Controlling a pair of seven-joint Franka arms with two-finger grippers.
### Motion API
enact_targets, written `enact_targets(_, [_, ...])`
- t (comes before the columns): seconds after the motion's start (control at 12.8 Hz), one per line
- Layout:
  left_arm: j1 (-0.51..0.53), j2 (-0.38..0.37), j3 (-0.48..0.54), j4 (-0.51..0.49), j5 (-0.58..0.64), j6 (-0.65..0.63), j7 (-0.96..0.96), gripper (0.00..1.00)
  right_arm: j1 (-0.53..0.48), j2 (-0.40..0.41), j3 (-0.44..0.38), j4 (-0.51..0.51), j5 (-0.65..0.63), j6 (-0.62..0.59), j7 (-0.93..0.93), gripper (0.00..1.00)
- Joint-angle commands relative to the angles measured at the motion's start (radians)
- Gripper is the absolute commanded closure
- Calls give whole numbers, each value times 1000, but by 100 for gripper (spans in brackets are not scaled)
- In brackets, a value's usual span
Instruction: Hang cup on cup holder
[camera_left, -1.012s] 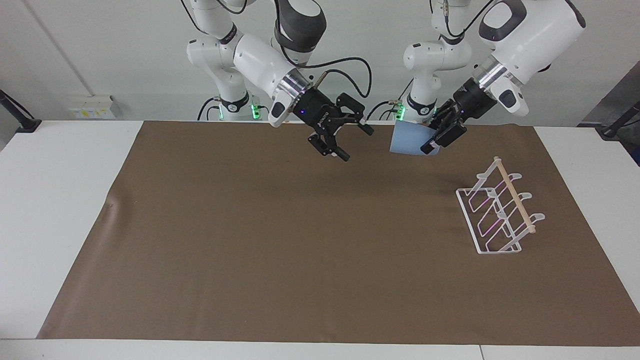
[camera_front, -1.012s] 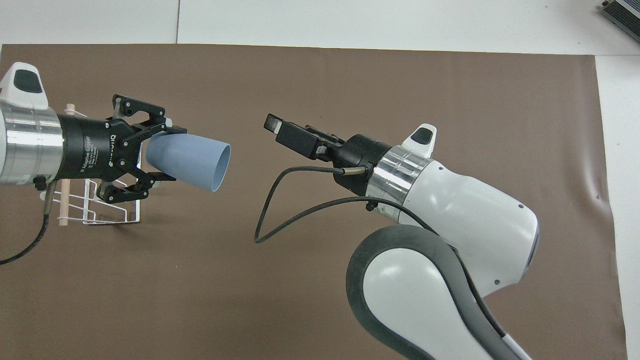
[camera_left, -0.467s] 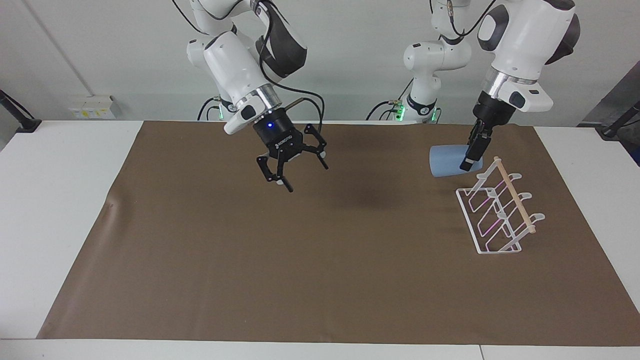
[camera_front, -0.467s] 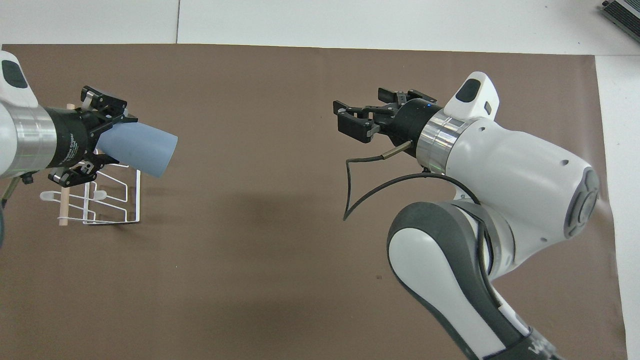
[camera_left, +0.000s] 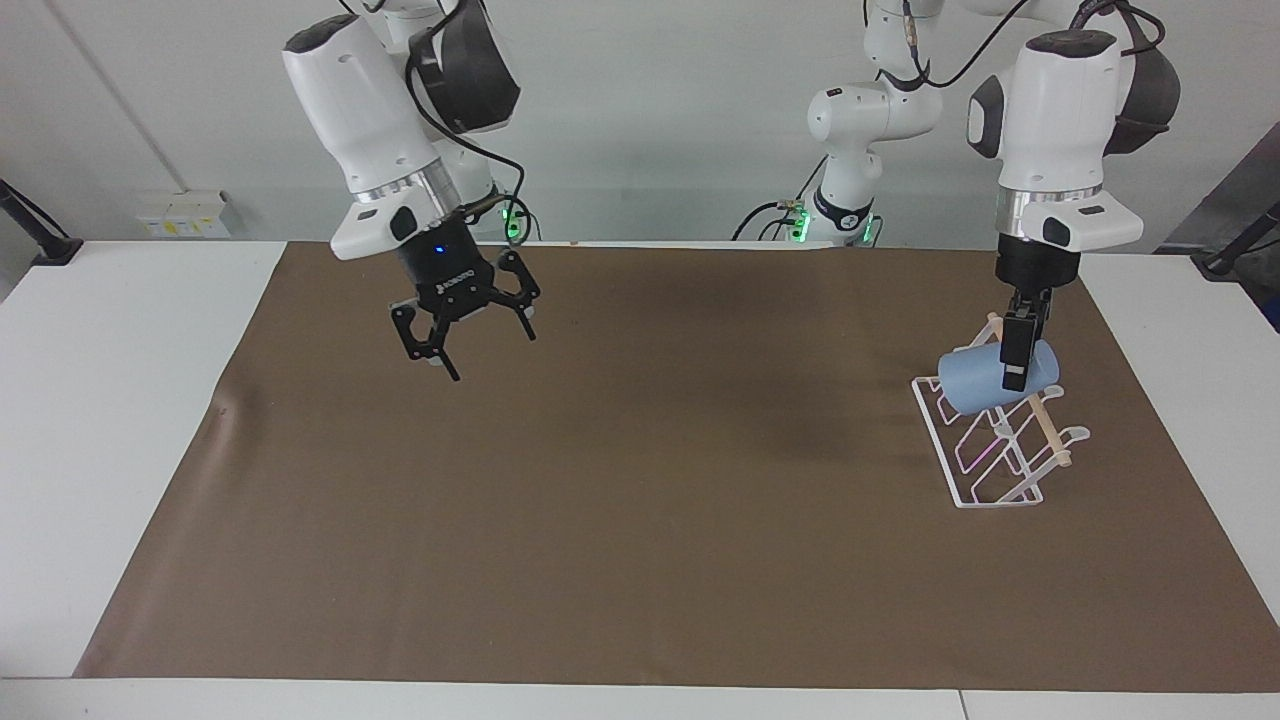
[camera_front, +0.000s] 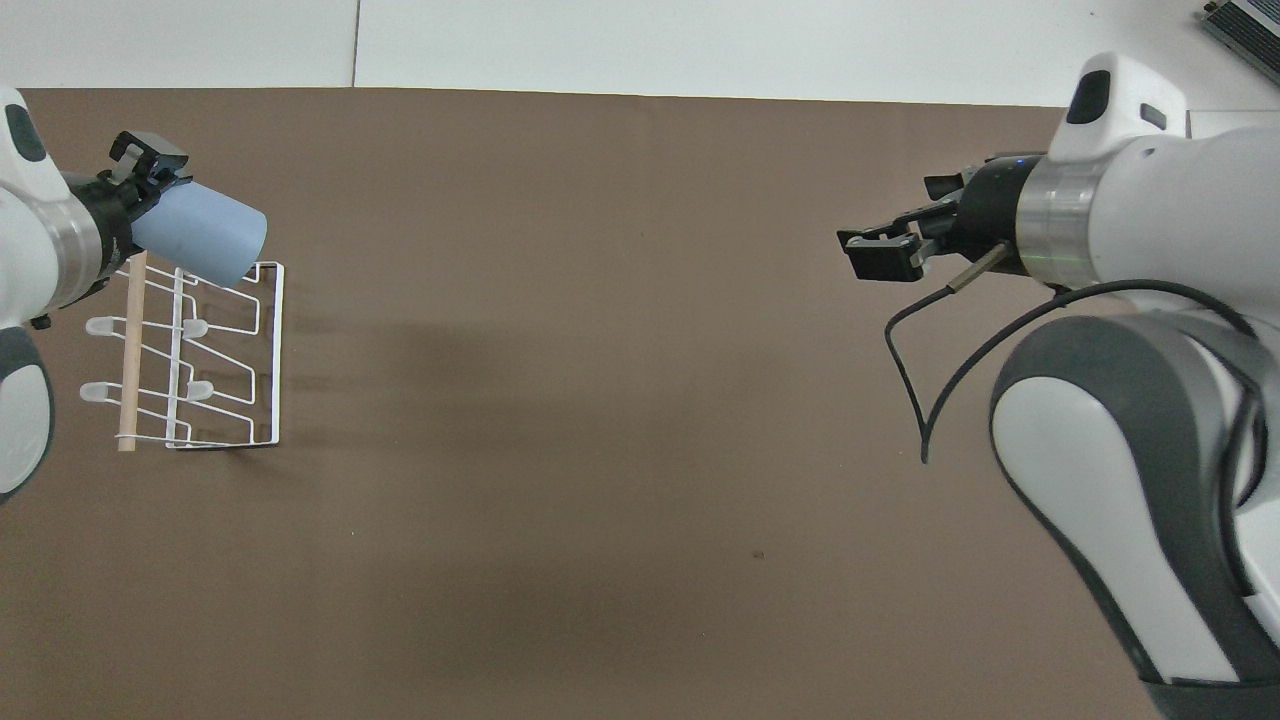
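Left tool (camera_left: 1014, 352) is clamped on the small light-blue tapered plastic cup (camera_left: 978, 380), fingers pointing down at a slant. In the overhead view the same left tool (camera_front: 145, 185) grips the cup (camera_front: 200, 237) near its narrower base. Cup lies on its side in the air, directly over the end of the white wire cup holder with the light wooden dowel (camera_left: 1003, 440) that is farther from the robots. Cannot tell whether the cup touches the prongs or the dowel.

Cup holder (camera_front: 190, 355) stands on the brown mat (camera_left: 620, 500) at the left arm's end of the white counter (camera_left: 120, 400).

Right tool (camera_left: 462, 330) hangs over the mat toward the right arm's end, fingers spread apart, holding nothing; seen from above, right tool (camera_front: 885, 250) is well apart from the cup and holder.
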Motion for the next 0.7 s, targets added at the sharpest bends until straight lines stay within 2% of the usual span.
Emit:
enact_targets(0.0, [32, 43, -1, -2, 180, 76, 10, 100, -5, -43, -163, 5, -49, -193, -10, 0])
enact_targets(0.08, [34, 69, 1, 10, 233, 92, 7, 100, -5, -50, -257, 5, -92, -238, -8, 0])
enact_targets(0.23, [38, 86, 4, 23, 322, 98, 7, 100, -5, -57, -328, 5, -242, -328, -2, 0])
enact_targets(0.31, [46, 89, 4, 23, 346, 113, 7, 100, -5, -67, -337, 5, -286, -393, 49, 0])
enact_targets(0.47, [46, 100, 5, 21, 353, 121, 5, 100, -5, -90, -339, 23, -294, -490, 253, 0])
enact_targets(0.62, [46, 97, 5, -2, 360, 121, 2, 100, -5, -86, -310, 89, -288, -548, 355, 0])
